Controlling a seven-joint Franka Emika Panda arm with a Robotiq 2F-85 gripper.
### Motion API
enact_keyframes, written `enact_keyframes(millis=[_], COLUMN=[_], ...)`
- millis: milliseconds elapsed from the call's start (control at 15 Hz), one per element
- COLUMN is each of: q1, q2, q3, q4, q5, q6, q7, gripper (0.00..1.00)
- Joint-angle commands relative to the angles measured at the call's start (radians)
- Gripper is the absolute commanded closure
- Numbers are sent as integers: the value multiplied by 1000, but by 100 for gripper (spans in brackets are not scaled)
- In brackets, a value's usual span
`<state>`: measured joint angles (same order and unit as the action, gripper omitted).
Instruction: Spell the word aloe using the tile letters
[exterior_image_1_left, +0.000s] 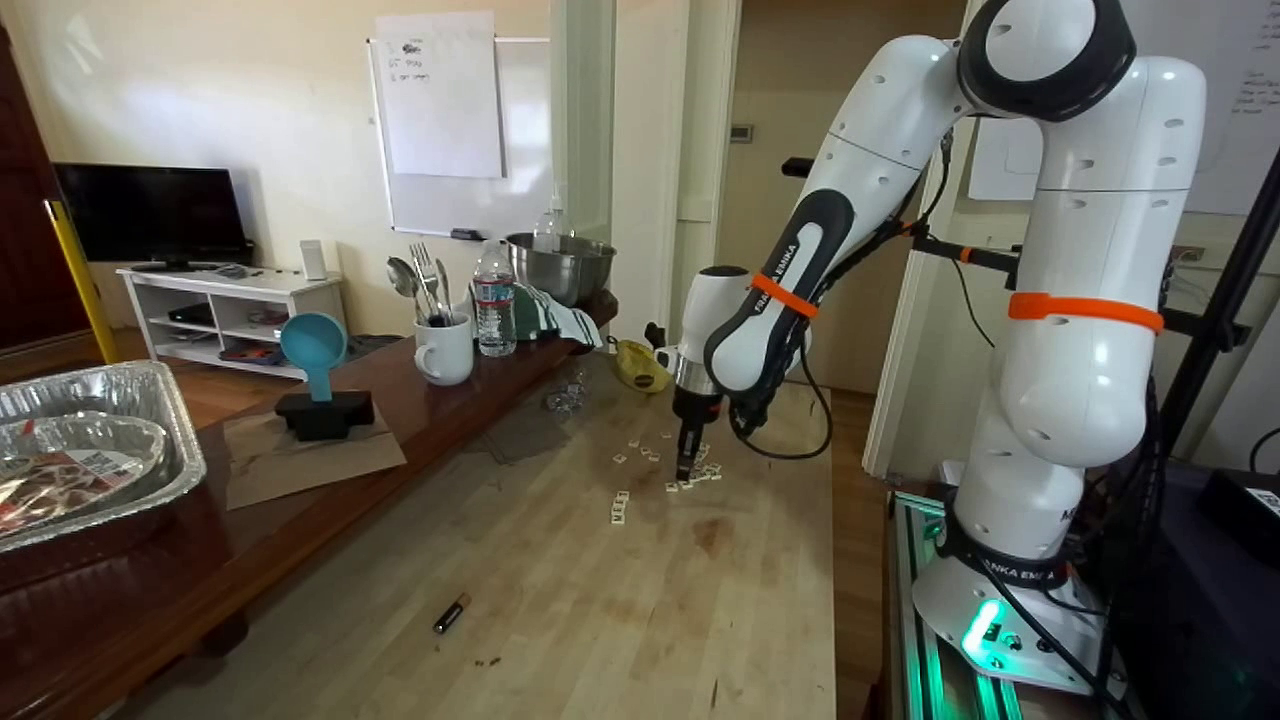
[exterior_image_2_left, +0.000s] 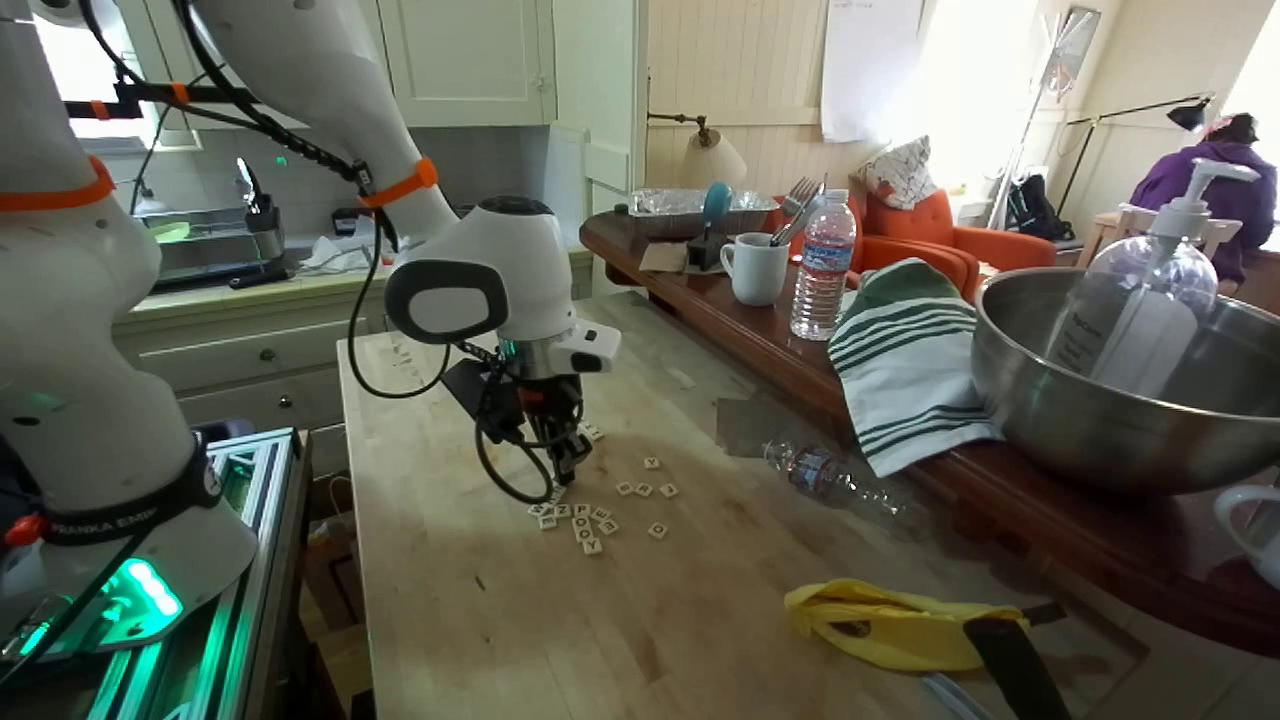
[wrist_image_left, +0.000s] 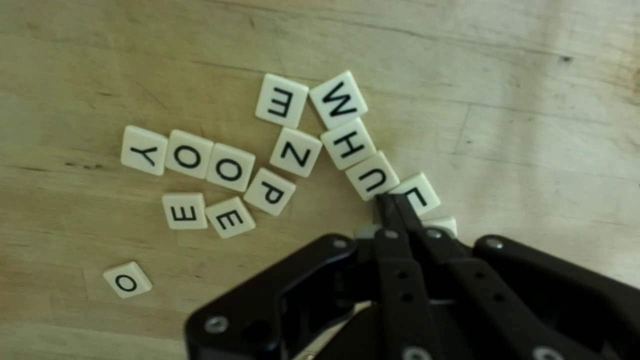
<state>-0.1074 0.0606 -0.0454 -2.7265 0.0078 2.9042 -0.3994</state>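
Small whitish tile letters lie flat on the wooden table in a loose cluster, in both exterior views (exterior_image_1_left: 707, 470) (exterior_image_2_left: 583, 524). In the wrist view I read an L tile (wrist_image_left: 423, 196), a U tile (wrist_image_left: 372, 176), several E and O tiles including a lone O tile (wrist_image_left: 127, 280), and W, H, Z, P and Y. I can read no A; some tiles are partly hidden under the gripper. A short row of tiles (exterior_image_1_left: 619, 508) lies apart from the cluster. My gripper (wrist_image_left: 392, 197) is shut, fingertips together, pointing down at the L and U tiles. I see nothing between the fingers.
A battery (exterior_image_1_left: 452, 613) lies on the table. A yellow object (exterior_image_2_left: 900, 626) and a clear plastic bottle (exterior_image_2_left: 815, 470) lie farther off. A raised wooden ledge along one side holds a mug (exterior_image_1_left: 443, 350), a water bottle (exterior_image_1_left: 495, 305) and a metal bowl (exterior_image_2_left: 1120, 420).
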Motion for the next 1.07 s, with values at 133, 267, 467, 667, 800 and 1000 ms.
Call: enact_keyframes(millis=[133,267,467,667,800,1000], q1=[4,4,5,7,9,11], q2=[33,42,51,57,62,66], q3=[-14,-23,-29,-31,-29,-24], q4=[13,22,35,43,49,55], q5=[-47,-71,-80,-80,-72,-58], q6=[11,11,8,4,2,-4], q7=[53,89,141,184,208,239], gripper=[100,100,100,100,100,100])
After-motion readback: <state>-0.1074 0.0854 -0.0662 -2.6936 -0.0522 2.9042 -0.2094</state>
